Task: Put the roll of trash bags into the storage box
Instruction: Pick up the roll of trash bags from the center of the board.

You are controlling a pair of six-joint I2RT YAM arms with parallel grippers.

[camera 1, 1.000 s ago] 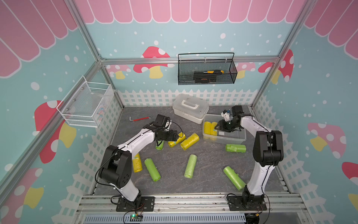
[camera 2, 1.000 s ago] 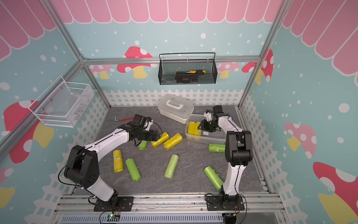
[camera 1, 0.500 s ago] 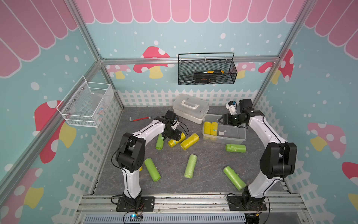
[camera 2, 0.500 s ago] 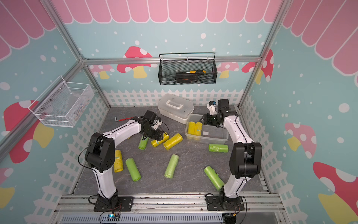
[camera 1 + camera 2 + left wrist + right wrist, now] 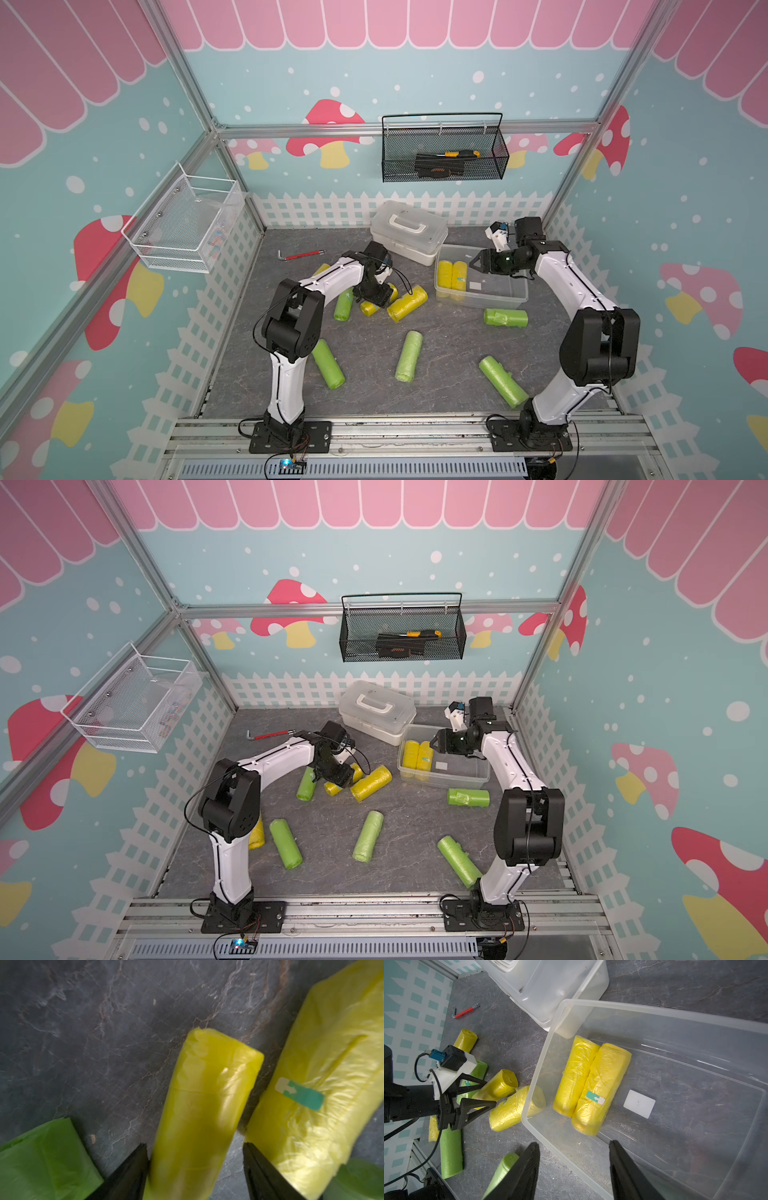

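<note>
Between the fingers of my left gripper point(image 5: 194, 1145) lies a yellow roll of trash bags point(image 5: 207, 1088), resting on the grey floor. One finger touches it and a gap shows at the other, so the jaws are open around it. In both top views this gripper point(image 5: 376, 293) points down over that roll point(image 5: 369, 308). A fatter yellow roll point(image 5: 407, 303) lies right beside it. The clear storage box point(image 5: 498, 286) holds two yellow rolls point(image 5: 451, 279) at its left end. My right gripper point(image 5: 573, 1142) hangs open above the box's point(image 5: 695, 1105) left rim, holding nothing.
A white handled case point(image 5: 409, 237) touches the box's back corner. Several green rolls point(image 5: 409, 355) lie scattered on the floor; one point(image 5: 505, 318) is just in front of the box. A red hex key point(image 5: 301, 254) lies at the back left. Wire baskets point(image 5: 444, 153) hang on the walls.
My left gripper has swung right and come down over the yellow roll, its jaws narrowing. The right arm has lifted its gripper higher above the box.
</note>
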